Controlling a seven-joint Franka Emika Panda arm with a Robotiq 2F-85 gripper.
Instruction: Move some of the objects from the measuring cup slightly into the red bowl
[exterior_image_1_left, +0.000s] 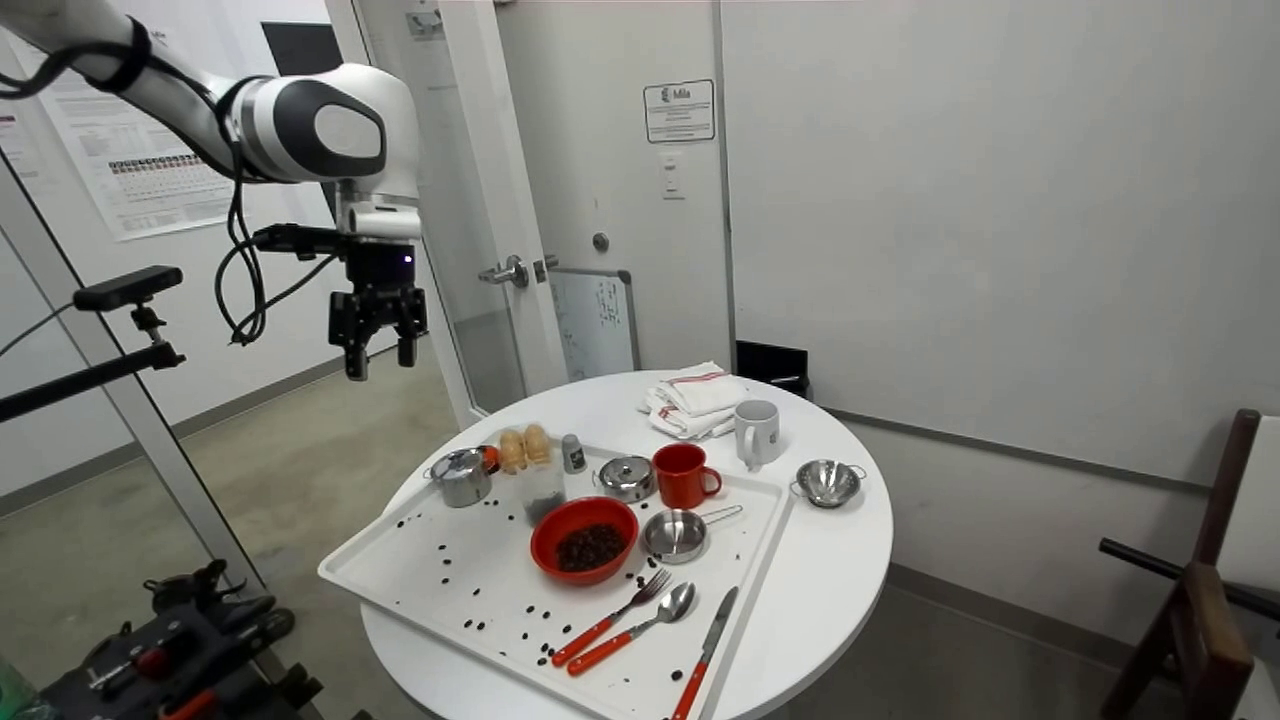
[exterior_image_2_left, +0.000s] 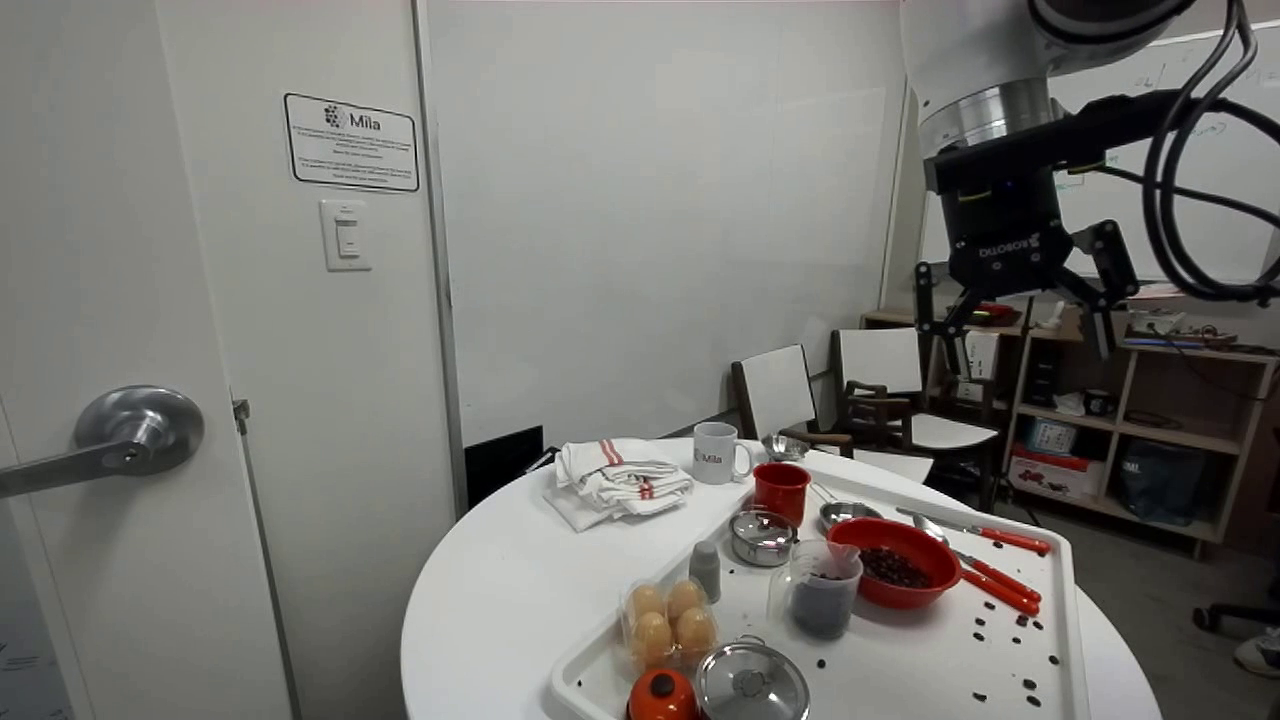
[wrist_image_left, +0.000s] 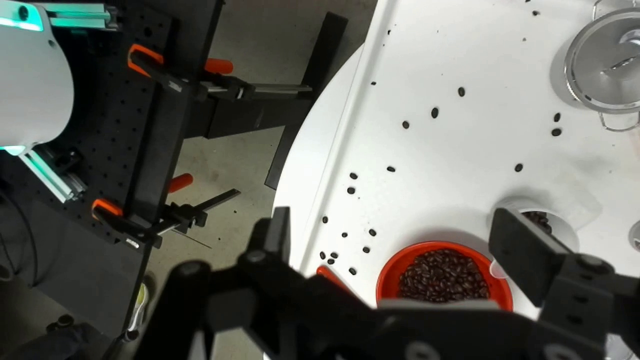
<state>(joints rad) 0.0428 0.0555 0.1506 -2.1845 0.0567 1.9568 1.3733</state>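
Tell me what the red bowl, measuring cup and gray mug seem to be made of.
Red bowl: probably glossy plastic, by its smooth, even color; enamel possible.
Measuring cup: likely hazy, see-through plastic, since dark beans show through its wall; glass possible.
Gray mug: perhaps glazed ceramic, smooth with a printed front, though not certain.

Soft, even light makes the tray (wrist_image_left: 465, 155) bright white in the wrist view — a faint shadow lies at twelve o'clock of the red bowl (wrist_image_left: 391, 275) — with the gripper (wrist_image_left: 392, 237) blurred towards six o'clock.
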